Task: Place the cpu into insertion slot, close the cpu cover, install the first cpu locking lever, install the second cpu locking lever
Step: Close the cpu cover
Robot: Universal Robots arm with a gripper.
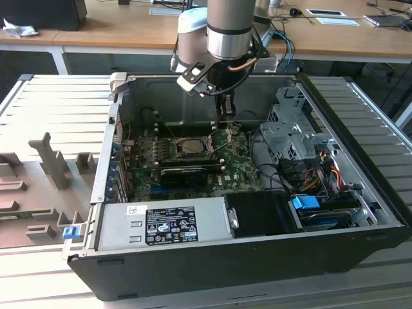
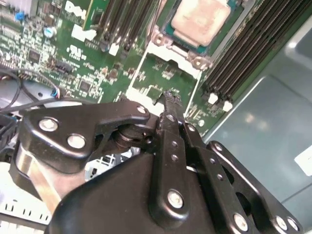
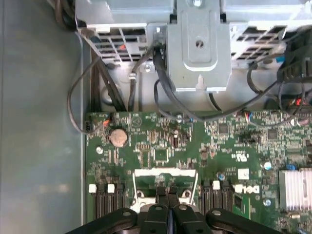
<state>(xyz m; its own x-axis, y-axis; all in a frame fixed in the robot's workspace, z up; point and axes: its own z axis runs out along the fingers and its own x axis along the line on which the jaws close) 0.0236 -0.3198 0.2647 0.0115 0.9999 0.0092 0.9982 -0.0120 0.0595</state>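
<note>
Inside an open black computer case (image 1: 193,273), the small square cpu (image 2: 200,18), pale metal on top, sits in the silver-rimmed insertion slot (image 2: 162,40) on the green circuit board (image 3: 195,146). The arm's black fingers (image 3: 161,196) are clenched together and empty. Their tips hang low just beside the slot, probably to press its hardware.

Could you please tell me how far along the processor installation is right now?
Done: the chip sits in its socket. In hand: the shut claw is at the edge of the cover, which is open, off the chip. Left: closing the cover and both levers.
</note>
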